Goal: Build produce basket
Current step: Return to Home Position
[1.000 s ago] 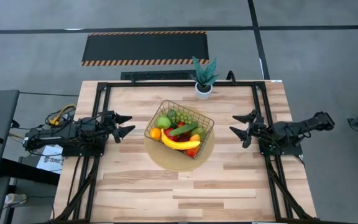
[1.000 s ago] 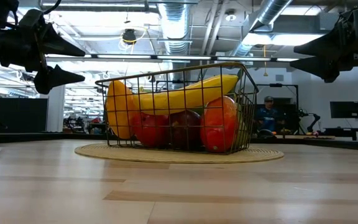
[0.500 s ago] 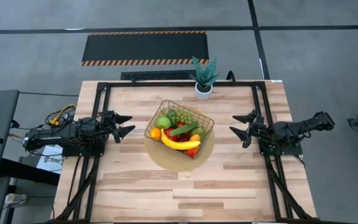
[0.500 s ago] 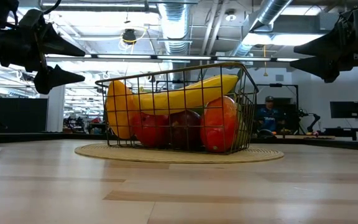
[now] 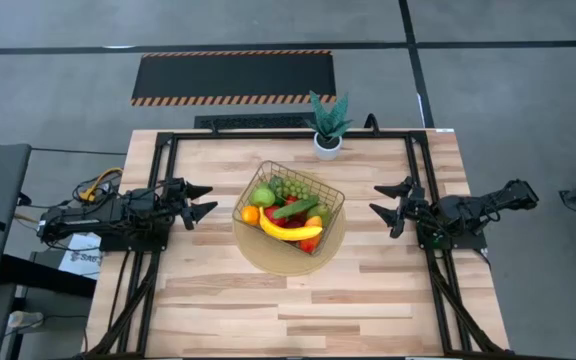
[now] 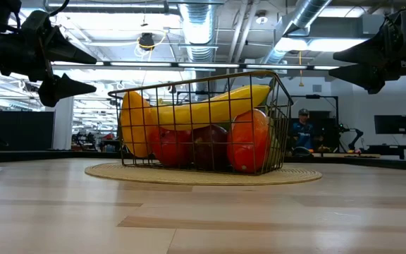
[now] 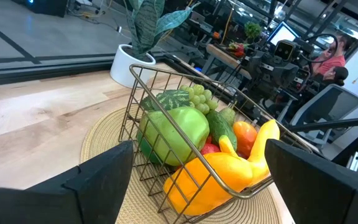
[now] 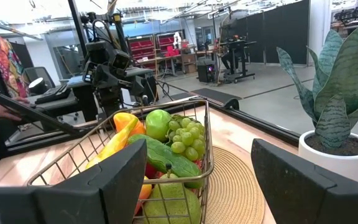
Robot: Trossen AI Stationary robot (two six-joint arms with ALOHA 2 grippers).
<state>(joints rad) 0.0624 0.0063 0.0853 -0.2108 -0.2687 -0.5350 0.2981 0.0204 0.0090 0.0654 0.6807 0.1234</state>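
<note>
A pale plank-wood worktop (image 5: pixel 368 290) framed by black rails fills the centre of the high view. At mid-frame a round woven tan mat (image 5: pixel 276 263) carries the square gold wire-mesh basket (image 5: pixel 329 224). Glossy plastic produce (image 5: pixel 280 214) is heaped in it: a curved yellow banana (image 5: pixel 290 231), a green cucumber (image 5: pixel 297 209) and knobbly green grapes (image 5: pixel 293 187). The left gripper (image 5: pixel 208 198), at centre left, and the right gripper (image 5: pixel 375 199), at centre right, are seen spread, well apart from the basket.

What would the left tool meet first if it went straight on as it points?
Most likely the basket, at its near corner. The left tool hangs about level with the rim, so it might pass just above.
</note>
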